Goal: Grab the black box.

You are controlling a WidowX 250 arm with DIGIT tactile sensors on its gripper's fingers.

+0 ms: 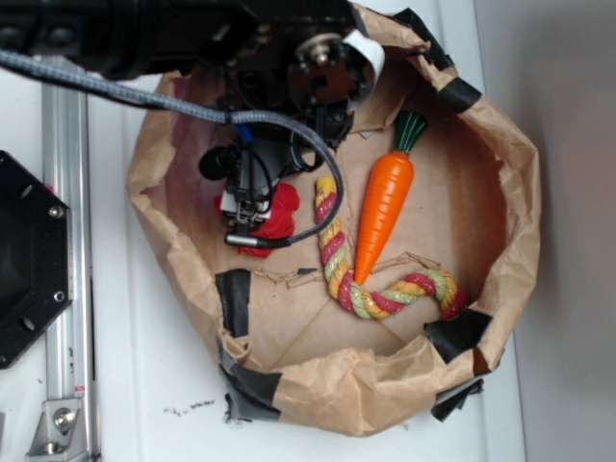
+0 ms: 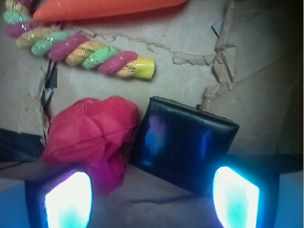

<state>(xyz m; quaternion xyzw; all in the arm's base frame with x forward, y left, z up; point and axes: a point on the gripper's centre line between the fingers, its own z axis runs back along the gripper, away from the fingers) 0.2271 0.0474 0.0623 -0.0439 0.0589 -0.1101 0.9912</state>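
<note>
Your fingers (image 2: 69, 199) are spread wide and hold nothing. The black box (image 2: 183, 142) sits below them, touching the red paper ball (image 2: 90, 135) on the cardboard. It looks rigid, light and glossy-slick; pinch its flat opposite sides squarely.
</note>
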